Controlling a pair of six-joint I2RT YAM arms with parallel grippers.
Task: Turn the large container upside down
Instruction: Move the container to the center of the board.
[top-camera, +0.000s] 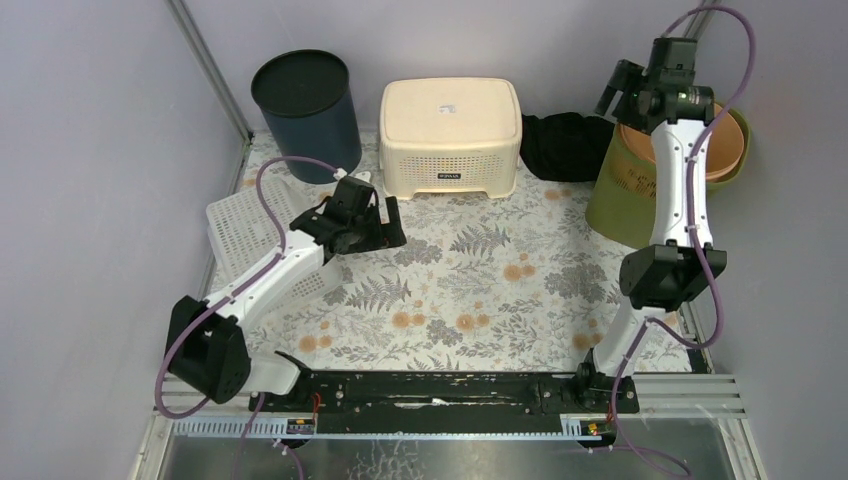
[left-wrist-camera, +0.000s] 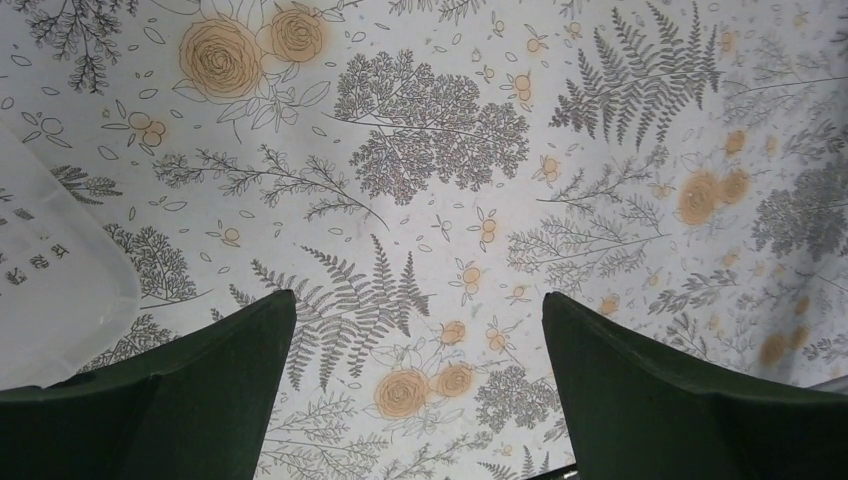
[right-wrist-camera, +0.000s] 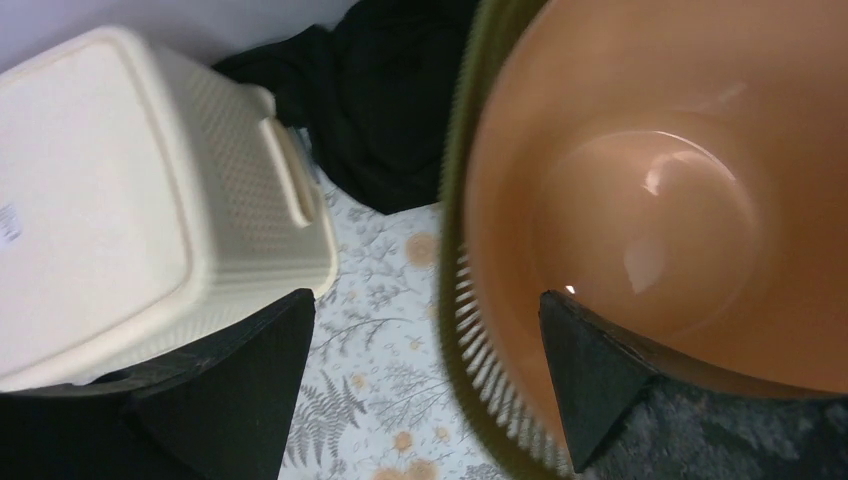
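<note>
The large container (top-camera: 450, 135) is the olive bin at the back right, standing with its opening up; in the right wrist view the large container (right-wrist-camera: 120, 180) fills the right. My right gripper (top-camera: 618, 88) hangs high at the back right, open and holding nothing. In its own view the right gripper (right-wrist-camera: 428, 297) spans the blurred rim of the olive bin (right-wrist-camera: 470, 330) holding an orange pot (right-wrist-camera: 650, 200). My left gripper (top-camera: 375, 225) hovers open over the floral tablecloth, in front of the cream tub and to its left. Only cloth shows between the left gripper's (left-wrist-camera: 419, 295) fingers.
A dark blue bin (top-camera: 305, 110) stands at the back left. A white mesh basket (top-camera: 245, 235) lies beside the left arm, its corner (left-wrist-camera: 50, 290) at that wrist view's left edge. Black cloth (top-camera: 565, 145) sits between the tub and the olive bin (top-camera: 620, 195). Walls close both sides.
</note>
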